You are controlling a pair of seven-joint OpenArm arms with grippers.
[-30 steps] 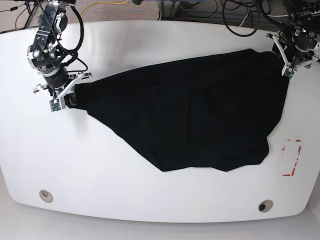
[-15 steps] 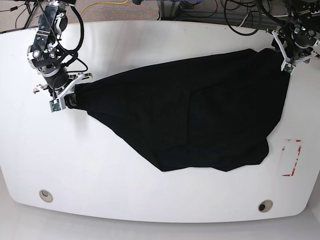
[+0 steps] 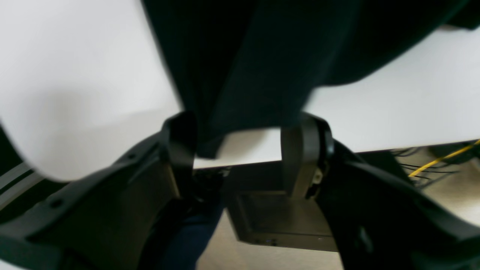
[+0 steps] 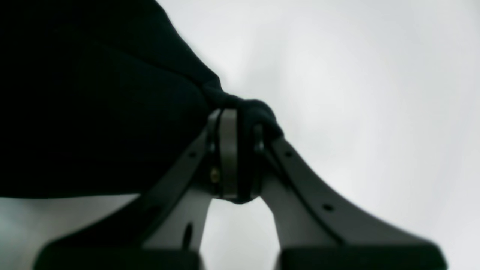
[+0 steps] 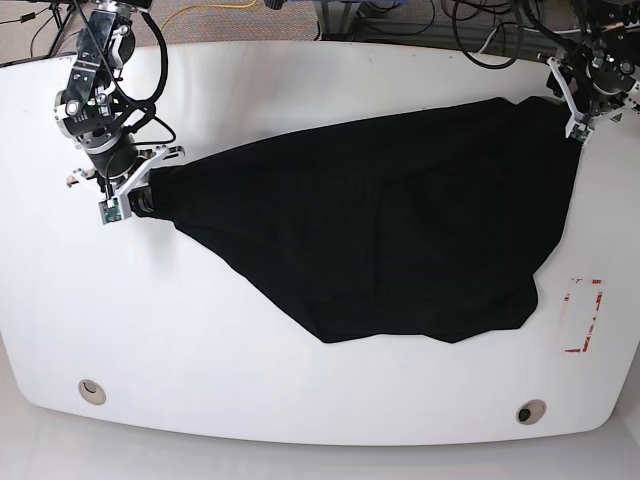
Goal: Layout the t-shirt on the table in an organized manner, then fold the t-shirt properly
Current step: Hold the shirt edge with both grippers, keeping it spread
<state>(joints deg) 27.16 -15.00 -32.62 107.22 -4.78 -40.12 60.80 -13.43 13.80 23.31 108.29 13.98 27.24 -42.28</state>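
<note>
The black t-shirt (image 5: 400,220) lies spread in a rough triangle across the white table (image 5: 200,330). At the cloth's left tip my right gripper (image 5: 137,192) is shut on a bunched corner. In the right wrist view the fingers (image 4: 228,150) pinch a dark knot of t-shirt (image 4: 93,93) well above the table (image 4: 356,75). My left gripper (image 5: 573,118) is open at the cloth's far right corner. In the left wrist view the t-shirt (image 3: 262,56) reaches between the spread fingers (image 3: 300,150) of the left gripper (image 3: 243,122), over the table (image 3: 75,56); no finger presses it.
A red tape rectangle (image 5: 583,315) marks the table near its right edge. Two round grommet holes (image 5: 92,391) (image 5: 531,411) sit along the front. Cables (image 5: 480,30) lie beyond the far edge, where the left wrist view shows a yellow cable (image 3: 442,159).
My left gripper has drifted toward the table's far right edge, staying open; the shirt corner stays on the table. The right gripper and the cloth's left tip have not moved.
</note>
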